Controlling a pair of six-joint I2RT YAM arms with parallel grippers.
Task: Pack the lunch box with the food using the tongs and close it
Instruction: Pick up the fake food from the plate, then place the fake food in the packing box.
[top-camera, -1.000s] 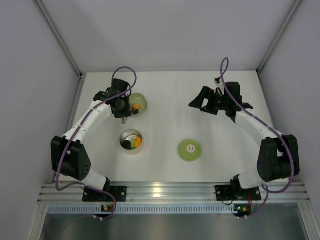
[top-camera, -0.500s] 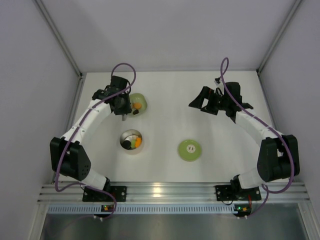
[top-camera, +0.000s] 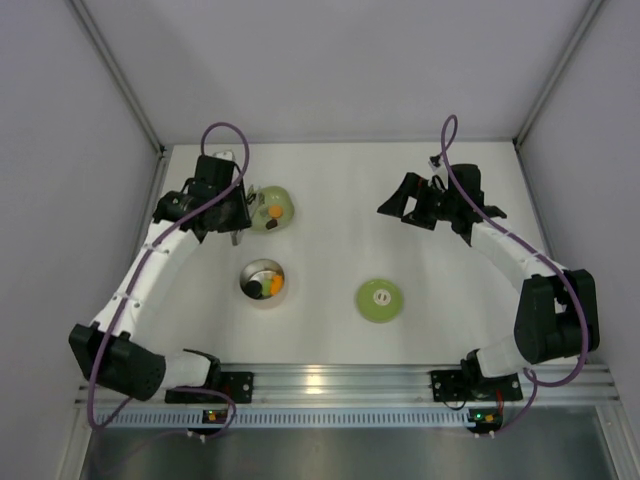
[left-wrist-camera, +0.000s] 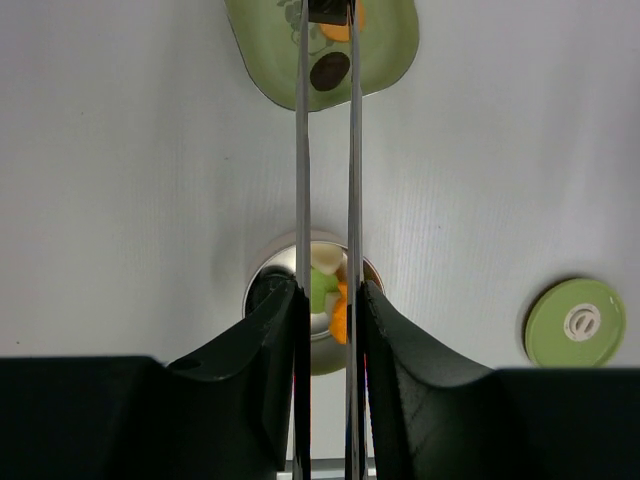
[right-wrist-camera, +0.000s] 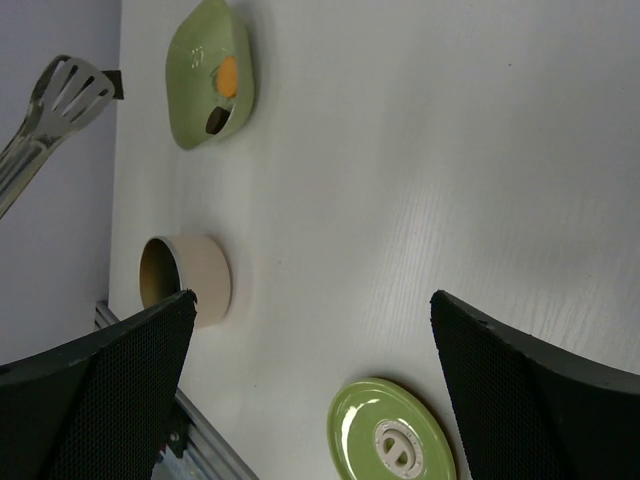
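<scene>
My left gripper (left-wrist-camera: 328, 292) (top-camera: 228, 210) is shut on the tongs (left-wrist-camera: 326, 180), whose two thin arms run up between my fingers. Their tips (right-wrist-camera: 63, 92) hang raised by the pale green dish (left-wrist-camera: 390, 50) (top-camera: 272, 209). A small dark bit shows between the tips; I cannot tell if it is food. An orange piece (right-wrist-camera: 228, 75) and a dark piece (left-wrist-camera: 330, 70) lie in the dish. The steel lunch box (top-camera: 263, 281) (right-wrist-camera: 200, 280) stands open and holds orange and yellow-green pieces (left-wrist-camera: 322, 285). Its green lid (top-camera: 380, 300) (right-wrist-camera: 390, 437) lies flat. My right gripper (top-camera: 418, 208) is open and empty.
White walls close in the table on the left, back and right. An aluminium rail (top-camera: 330, 382) runs along the near edge by the arm bases. The left arm (top-camera: 150, 265) stretches along the left side of the table.
The left arm has swung out to the left, carrying the gripper and tongs upward. The right arm has not moved.
</scene>
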